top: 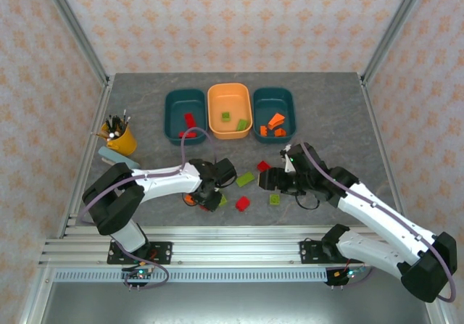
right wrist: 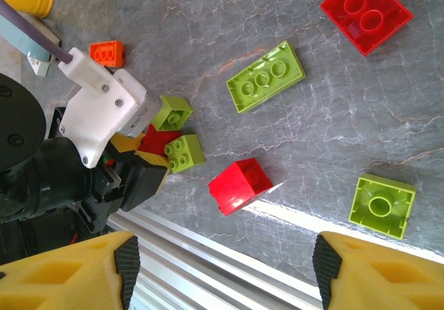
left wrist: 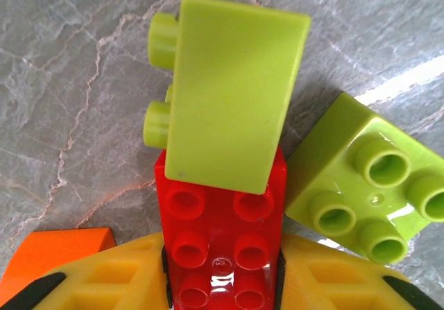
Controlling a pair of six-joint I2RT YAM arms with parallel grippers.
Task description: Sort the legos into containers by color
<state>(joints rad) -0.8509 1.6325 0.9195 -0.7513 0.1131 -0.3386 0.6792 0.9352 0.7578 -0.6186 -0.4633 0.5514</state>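
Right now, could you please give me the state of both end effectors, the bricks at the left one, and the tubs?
Left end effector, closed on the red brick.
Right end effector, open, empty.
Lime oblong brick, on its side, beside the red brick.
Lime square brick, studs up, loose.
Left teal tub, holds red bricks.
Orange tub, holds lime bricks.
Right teal tub, holds orange bricks.

Orange tub (top: 217, 101) sits btw two teal tubs, all in a row. It holds 2 lime bricks (top: 242, 125), the teal tub on its left (top: 174, 101) holds red bricks (top: 190, 119), and the teal tub on its right (top: 274, 98) holds orange bricks (top: 275, 119). Loose bricks lie nearer than the orange tub: a lime oblong (right wrist: 266, 76), a red square (right wrist: 365, 13), a red cube (right wrist: 239, 185), a lime square (right wrist: 382, 204), and a cluster w/ a red oblong brick (left wrist: 222, 240) studs-up, a lime brick on its side (left wrist: 232, 95) touching it, and a lime 4-stud square (left wrist: 361, 178) just beside.
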